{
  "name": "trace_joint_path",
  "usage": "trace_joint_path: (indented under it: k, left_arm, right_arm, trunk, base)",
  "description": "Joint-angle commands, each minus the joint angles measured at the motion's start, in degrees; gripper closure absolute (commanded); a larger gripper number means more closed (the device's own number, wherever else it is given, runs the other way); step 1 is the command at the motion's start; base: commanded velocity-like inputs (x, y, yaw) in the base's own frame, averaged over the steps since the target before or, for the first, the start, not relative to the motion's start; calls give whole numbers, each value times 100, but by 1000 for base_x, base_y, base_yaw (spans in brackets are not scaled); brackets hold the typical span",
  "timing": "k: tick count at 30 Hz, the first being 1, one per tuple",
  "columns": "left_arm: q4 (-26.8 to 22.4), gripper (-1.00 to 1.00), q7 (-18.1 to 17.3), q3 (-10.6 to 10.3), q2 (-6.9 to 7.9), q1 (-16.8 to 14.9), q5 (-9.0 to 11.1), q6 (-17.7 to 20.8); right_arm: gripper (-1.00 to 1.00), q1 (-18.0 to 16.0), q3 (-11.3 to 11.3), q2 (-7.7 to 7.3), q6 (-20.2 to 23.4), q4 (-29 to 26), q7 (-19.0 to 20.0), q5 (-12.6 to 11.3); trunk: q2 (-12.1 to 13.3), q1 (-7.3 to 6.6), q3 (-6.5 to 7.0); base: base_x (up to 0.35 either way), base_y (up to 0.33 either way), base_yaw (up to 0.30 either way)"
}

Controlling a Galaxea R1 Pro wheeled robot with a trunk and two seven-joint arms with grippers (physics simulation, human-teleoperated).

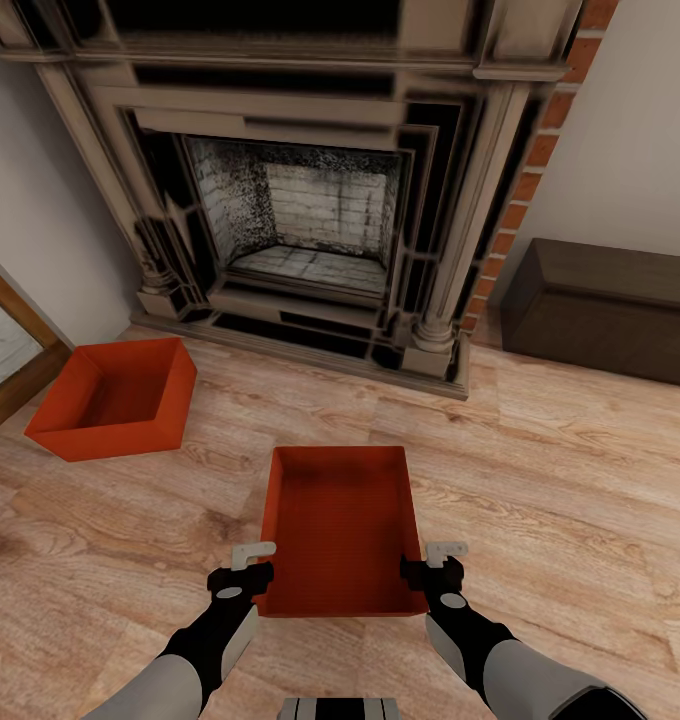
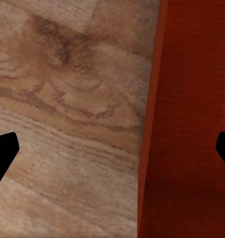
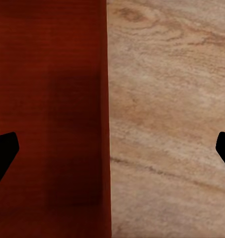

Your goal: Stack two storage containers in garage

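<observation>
I am in the living room, and the garage is out of view. Two orange-red storage containers sit on light wood planks. One container lies to the left near the hearth. The other container is right in front of me, long side pointing away. My left gripper is open astride the left wall of that near container. My right gripper is open astride the right wall of the same container. In both wrist views the dark fingertips stand wide apart, clear of the wall.
An ornate dark fireplace fills the wall ahead, with a red brick chimney beside it. A dark brown chest stands at the right wall. A wood-framed glass door is at the far left. Open wood planks lie to my right.
</observation>
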Motion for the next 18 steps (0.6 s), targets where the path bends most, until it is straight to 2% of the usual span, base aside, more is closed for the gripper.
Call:
trace_joint_path:
  k: [1,18]
  left_arm:
    - [-1,-100,15,0,-2,0,7,16]
    - [62,-100,-93,-65,-19,0,2,15]
  right_arm:
    - [-100,-4,49,1,-22,5,-23,-57]
    - [-100,-4,49,6,-30,5,-23,-52]
  trunk:
    - [-1,-1,-3]
    - [-1,-1,-3]
  base:
    - [0,0,0]
    - [0,0,0]
